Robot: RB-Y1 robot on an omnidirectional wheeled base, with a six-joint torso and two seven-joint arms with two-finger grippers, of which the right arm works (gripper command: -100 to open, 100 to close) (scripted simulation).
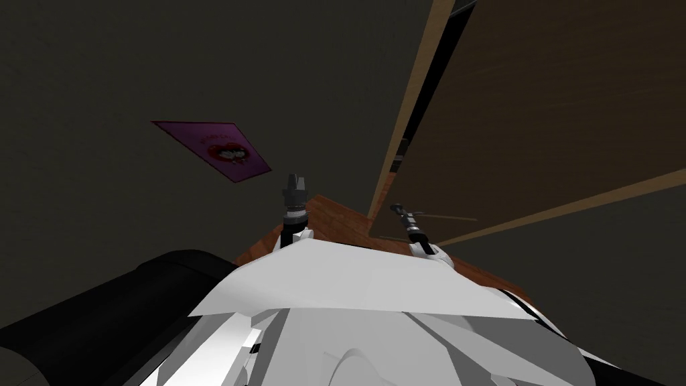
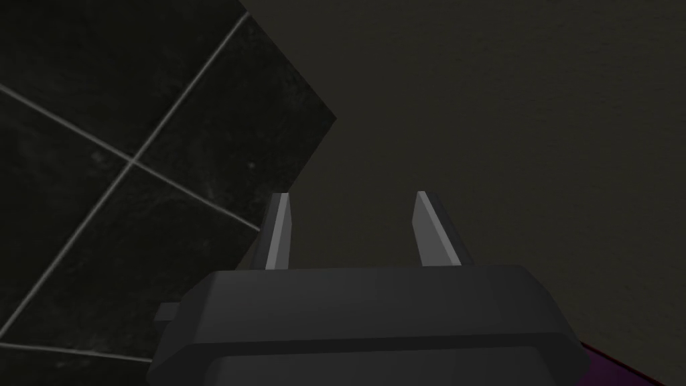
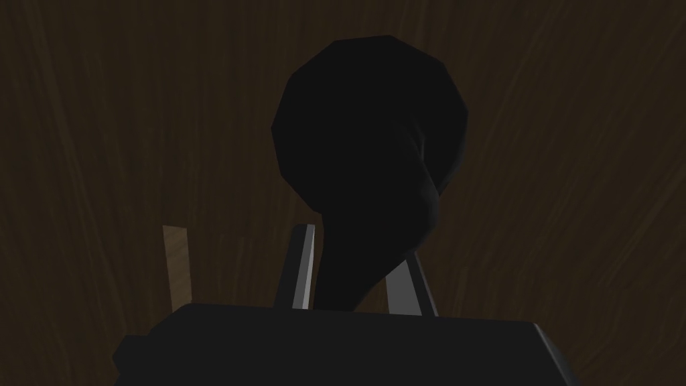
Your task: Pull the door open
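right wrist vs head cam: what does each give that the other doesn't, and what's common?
Right wrist: the black handle up close, its neck pinched between the right pincer fingers.
Head: the left pincer held up before a dark wall, a purple picture on that wall, the light wood frame with a black strip beside it, and reddish wood floor.
Both: the brown wood door and the right pincer at it.
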